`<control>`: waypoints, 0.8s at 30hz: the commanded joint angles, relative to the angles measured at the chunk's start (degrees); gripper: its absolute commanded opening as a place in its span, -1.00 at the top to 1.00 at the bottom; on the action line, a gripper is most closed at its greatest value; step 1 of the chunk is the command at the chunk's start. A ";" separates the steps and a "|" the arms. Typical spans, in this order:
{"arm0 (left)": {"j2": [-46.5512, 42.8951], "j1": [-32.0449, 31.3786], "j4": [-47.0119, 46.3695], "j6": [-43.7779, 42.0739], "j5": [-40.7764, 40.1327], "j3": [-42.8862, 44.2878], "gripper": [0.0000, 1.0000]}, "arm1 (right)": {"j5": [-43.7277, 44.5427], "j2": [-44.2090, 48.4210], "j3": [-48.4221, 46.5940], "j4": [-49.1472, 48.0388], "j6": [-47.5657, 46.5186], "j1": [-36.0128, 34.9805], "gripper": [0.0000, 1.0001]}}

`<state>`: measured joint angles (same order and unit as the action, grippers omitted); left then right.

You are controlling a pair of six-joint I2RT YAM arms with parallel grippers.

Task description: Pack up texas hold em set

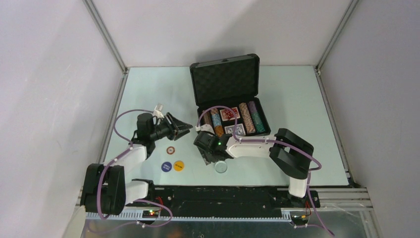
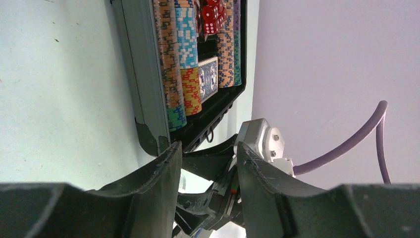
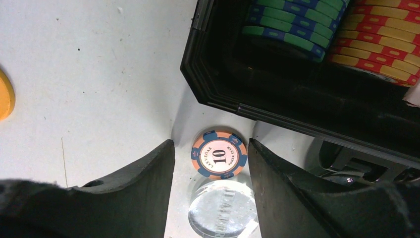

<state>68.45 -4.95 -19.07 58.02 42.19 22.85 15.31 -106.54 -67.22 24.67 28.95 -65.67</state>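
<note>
Open case (image 1: 225,79) at tabletop (image 1: 297,99) centre, loaded with chip rows (image 1: 245,119), two decks (image 1: 229,114), red dice (image 2: 210,20). Loose chip (image 3: 219,154) outside case corner, beside clear button (image 3: 223,218). Right claw (image 3: 210,146) parted, empty, astride chip. Left claw (image 2: 208,148) parted, empty, left of case.

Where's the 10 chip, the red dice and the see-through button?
10 chip (image 3: 219,154), right wrist view, its printed middle.
red dice (image 2: 210,14), left wrist view, a spotted face.
clear button (image 3: 223,218), right wrist view, its top face.

Pale green table (image 1: 297,99) between plain white walls (image 1: 49,74).
</note>
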 commanded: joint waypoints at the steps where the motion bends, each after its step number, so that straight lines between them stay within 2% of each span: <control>1: -1.45 0.56 -0.86 -0.54 1.24 -0.05 0.01 | -2.27 -1.67 1.40 2.97 1.87 0.18 -0.18; 8: -1.24 0.51 -0.93 -0.54 1.29 -0.12 0.01 | -2.98 -0.44 3.50 2.25 2.69 1.13 -0.13; 18: -1.04 0.54 -0.86 -0.36 1.40 0.16 0.01 | -1.50 0.74 4.14 3.53 2.15 1.53 0.10; 24: -1.10 0.55 -0.88 -0.37 1.51 0.13 0.01 | -0.59 3.46 4.17 1.92 1.48 1.78 0.13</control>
<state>68.45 -4.95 -19.07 58.04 42.39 22.85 14.76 -104.77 -64.93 23.44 30.04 -64.23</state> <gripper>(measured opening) 0.495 0.444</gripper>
